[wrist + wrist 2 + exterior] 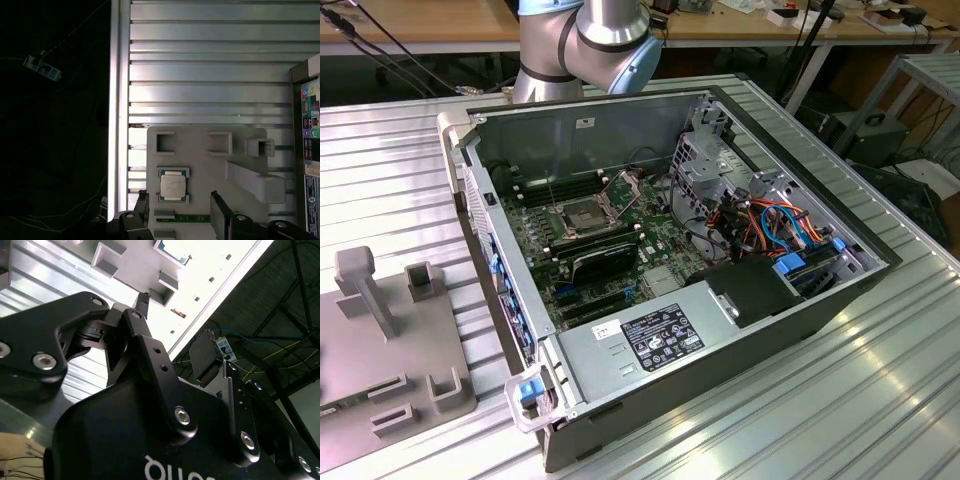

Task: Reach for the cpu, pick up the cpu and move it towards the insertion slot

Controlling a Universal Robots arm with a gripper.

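The pincer (180, 209) is seen spread open in the first wrist view, with nothing held between its two black fingers (218, 212). Just beyond the fingertips the chip (174, 186) is found lying flat and untouched in a shallow square nest on the grey holder plate (200, 137). The reaching step is judged to be in hand, with the pick-up not yet made. For a grasp, the fingers would need to be squared over the chip and brought down outside two opposite edges, since the nest's rim appears to leave little room and so thin a part could be tipped by a skewed closing. A long raised bar (252, 180) and small blocks stand on the plate to one side of the nest. On the other side the plate ends close to the edge of the ribbed metal table (210, 65). In the exterior view the socket (582, 215) is seen inside the open computer case (740, 340), well apart from the plate, with its metal bracket (625, 185) lifted. It is ringed by the case walls, so free room there is judged to lie above.
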